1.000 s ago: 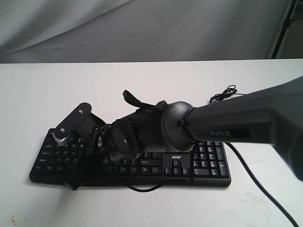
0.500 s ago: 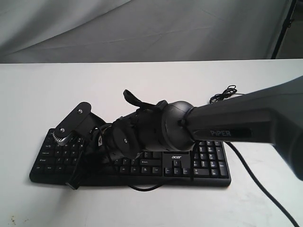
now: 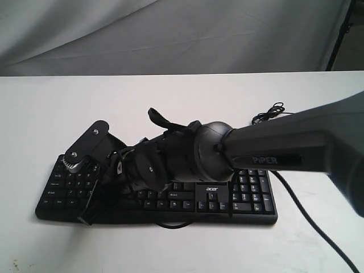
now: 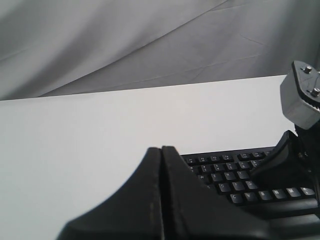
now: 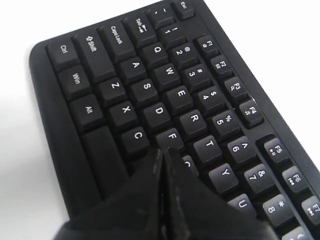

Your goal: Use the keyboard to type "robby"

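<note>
Both pairs of jaws were shut, the right gripper [image 5: 161, 152] tipped at the F key [image 5: 171, 136] of the keyboard [image 5: 107, 47] on the desk [image 3: 170, 96], the left gripper [image 4: 161, 150] off the keys; typing the first letter likely needed a small shift to the R key [image 5: 193, 121], then a press.

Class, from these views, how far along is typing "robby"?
Done: unknowable; no view shows typed text. In hand: the shut right end effector sits over the keyboard by the F key, next to the R key. Remaining: possibly all five letters.
</note>
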